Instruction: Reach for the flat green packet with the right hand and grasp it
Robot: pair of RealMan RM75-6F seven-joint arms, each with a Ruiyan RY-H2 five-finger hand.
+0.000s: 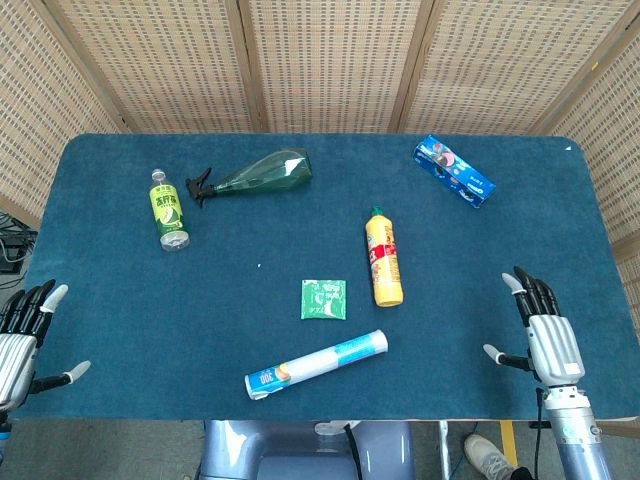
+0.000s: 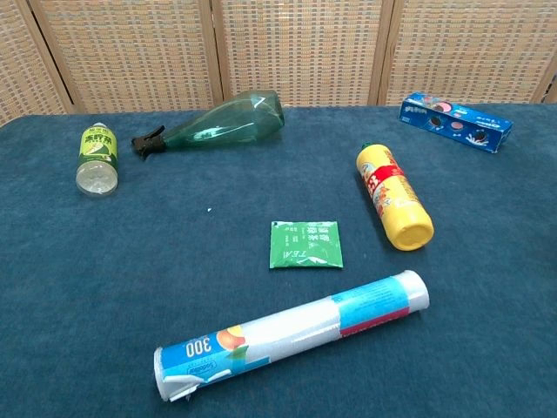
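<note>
Right hand (image 1: pixel 545 335) hovers at the desk's (image 1: pixel 120 310) near right edge, fingers spread, holding nothing — the reach hasn't begun. Left hand (image 1: pixel 22 335) waits empty at the near left corner. Green packet (image 1: pixel 323 299) lies flat mid-desk, just beyond the plastic roll (image 1: pixel 316 364), beside the yellow bottle (image 1: pixel 383 260). Next, I'd say: sweep leftward, threading between them.

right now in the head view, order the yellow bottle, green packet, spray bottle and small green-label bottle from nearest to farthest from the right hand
Measured from the right hand at the table's near right edge:
1. Yellow bottle, lying right of centre.
2. Green packet, flat at centre, just left of the yellow bottle.
3. Spray bottle, lying on its side, far left of centre.
4. Small green-label bottle, farthest left.
</note>
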